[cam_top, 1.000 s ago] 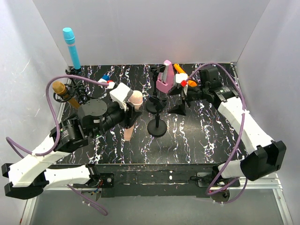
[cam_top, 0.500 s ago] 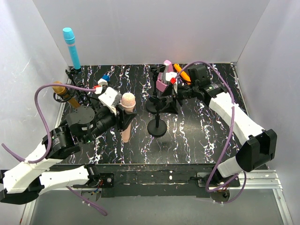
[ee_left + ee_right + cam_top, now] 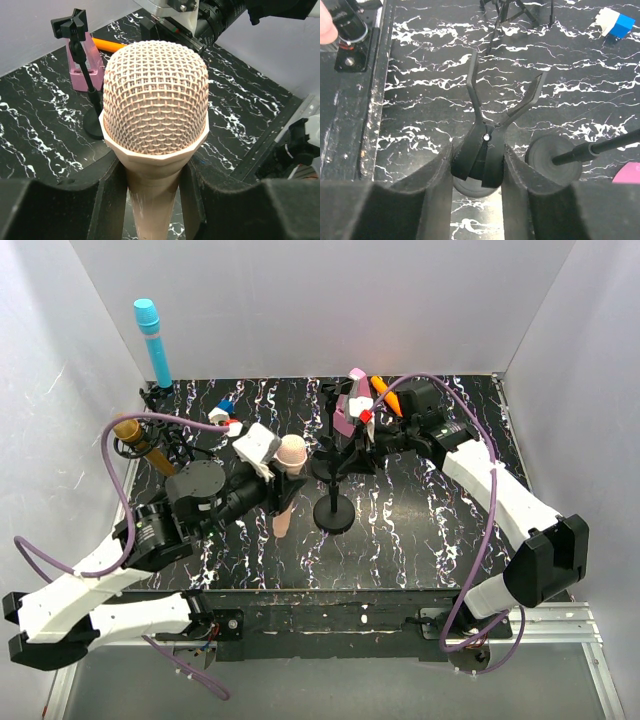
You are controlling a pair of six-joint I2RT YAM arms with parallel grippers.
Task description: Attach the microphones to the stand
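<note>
My left gripper (image 3: 152, 200) is shut on the neck of the pale pink-beige microphone (image 3: 155, 105), which stands upright with its mesh head up, left of the stand (image 3: 335, 510). My right gripper (image 3: 479, 165) is shut on the handles of the stand's black clip (image 3: 482, 150), whose two prongs spread open toward the left arm. The cyan-blue microphone (image 3: 152, 340) stands upright at the back left. The gold microphone (image 3: 135, 438) sits tilted at the left edge. The orange microphone (image 3: 388, 396) lies behind the pink metronome (image 3: 350, 408).
A second stand with a round base (image 3: 554, 159) is just beside the held clip. A small white-and-blue block (image 3: 222, 410) lies at the back left. Purple cables loop over both arms. White walls close in the black marbled table (image 3: 440, 530) on three sides.
The right gripper's jaws have closed on the stand's clip. The left arm has carried the pink-beige microphone a little to the right, closer to the stand.
</note>
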